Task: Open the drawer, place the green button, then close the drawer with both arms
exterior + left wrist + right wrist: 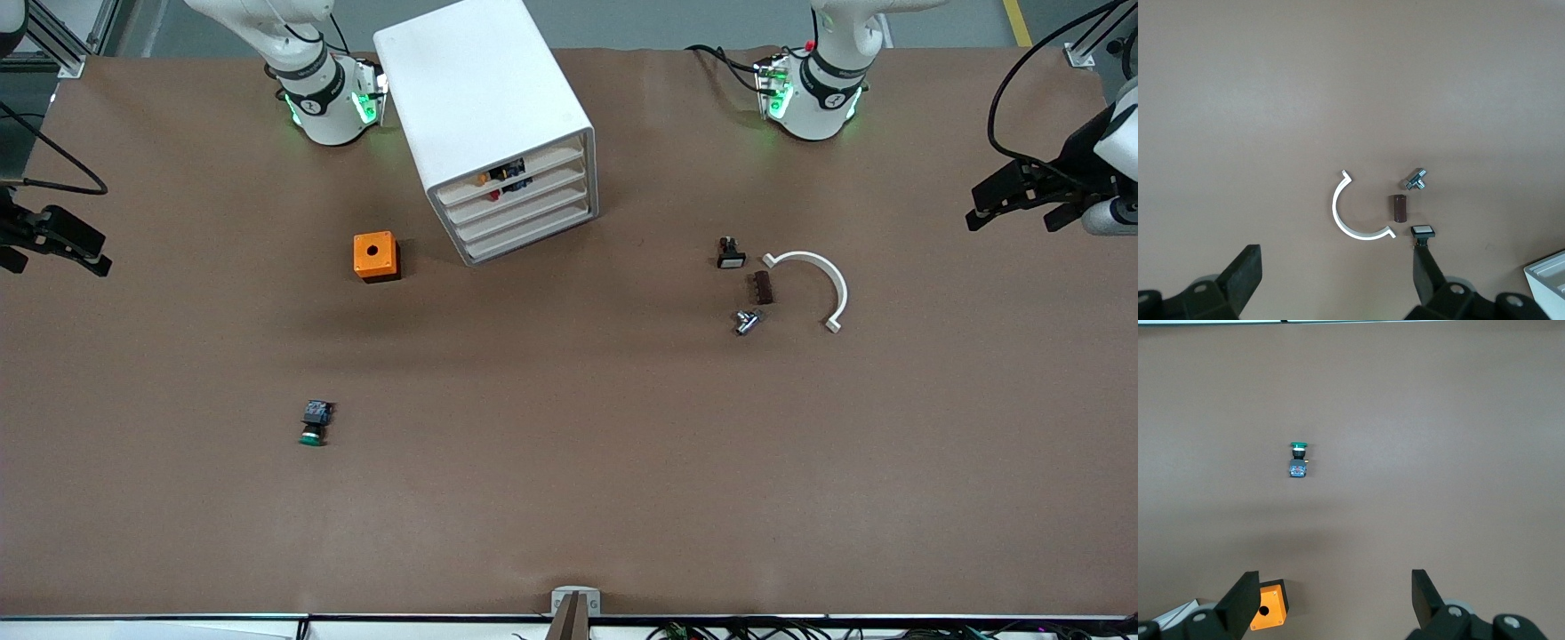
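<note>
Button (pixel 314 423) lies on its side on the bare tabletop (pixel 569 498), well nearer the front camera than the cabinet (pixel 494 124) and toward the right arm's end. All four drawers look shut, including the drawer (pixel 524 216) low in the stack. Orange box (pixel 375 256) sits just beside the cabinet. Both arms wait: left tool (pixel 1338 283) hangs open over the tabletop's left-arm end, farther from the cabinet than the white clip (pixel 813 286); right tool (pixel 1331 603) hangs open at the right-arm end, holding nothing.
</note>
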